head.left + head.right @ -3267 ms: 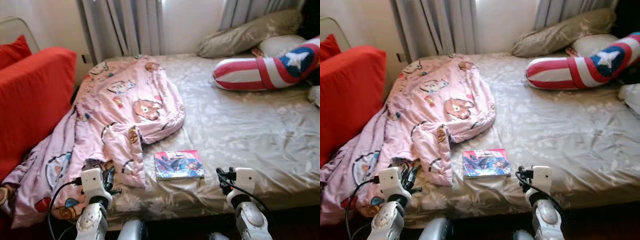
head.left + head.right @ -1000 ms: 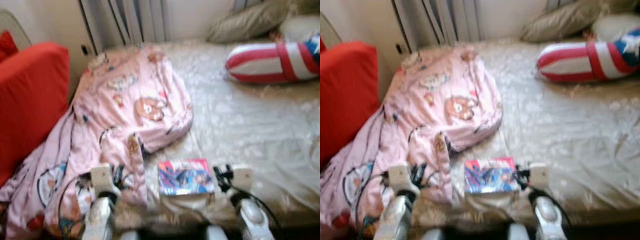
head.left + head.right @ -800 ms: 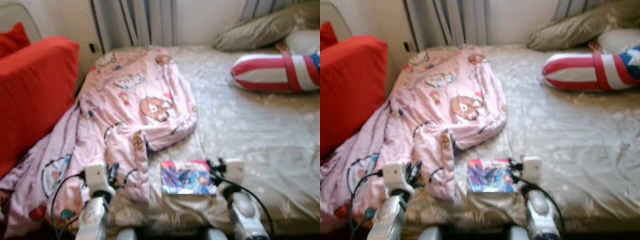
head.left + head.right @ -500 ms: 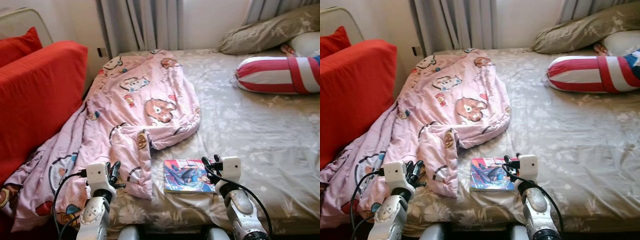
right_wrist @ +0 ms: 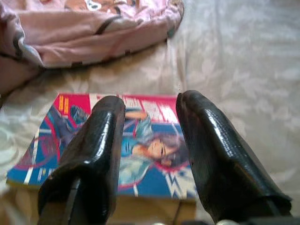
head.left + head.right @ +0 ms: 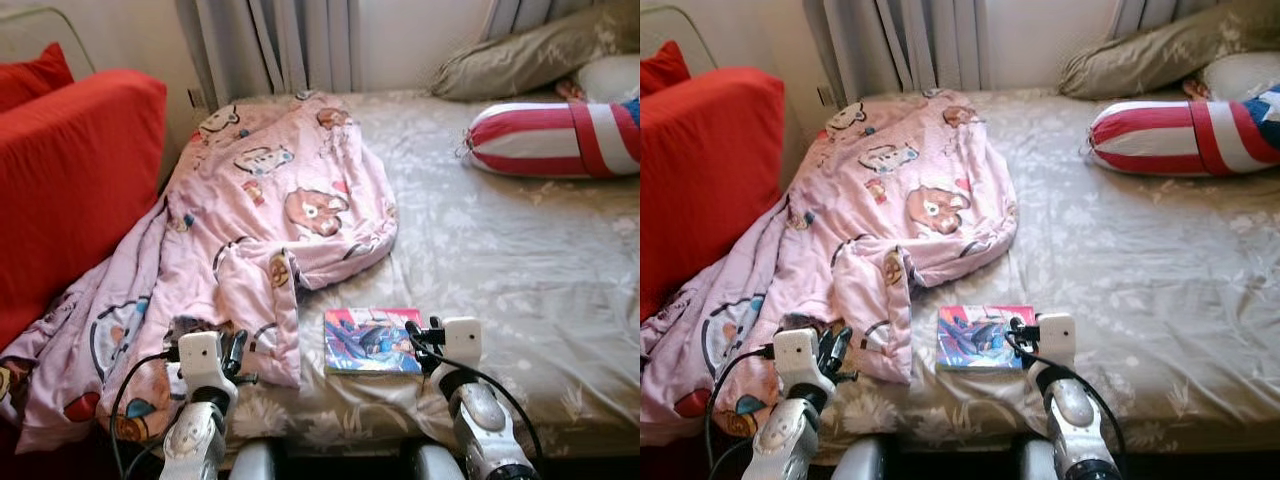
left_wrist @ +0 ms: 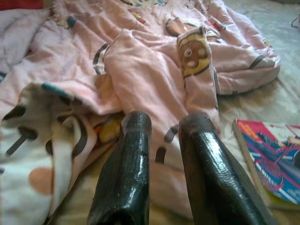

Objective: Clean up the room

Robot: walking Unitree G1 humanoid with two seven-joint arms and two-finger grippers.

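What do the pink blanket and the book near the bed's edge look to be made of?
Blanket: soft woven fabric, probably cotton, matte; it lies in folds and wrinkles with printed cartoon figures.
Book: paper with a seemingly glossy printed cover; flat, stiff-edged, bright colours, page block visible at its edge in the right wrist view.

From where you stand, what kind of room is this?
Most likely a bedroom: a bed with pillows at its head, a pink cartoon-print blanket strewn across it, and curtains behind.

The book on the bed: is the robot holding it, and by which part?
No. The right end effector hovers open just above the book, gripping nothing. The left end effector is open over the pink blanket.
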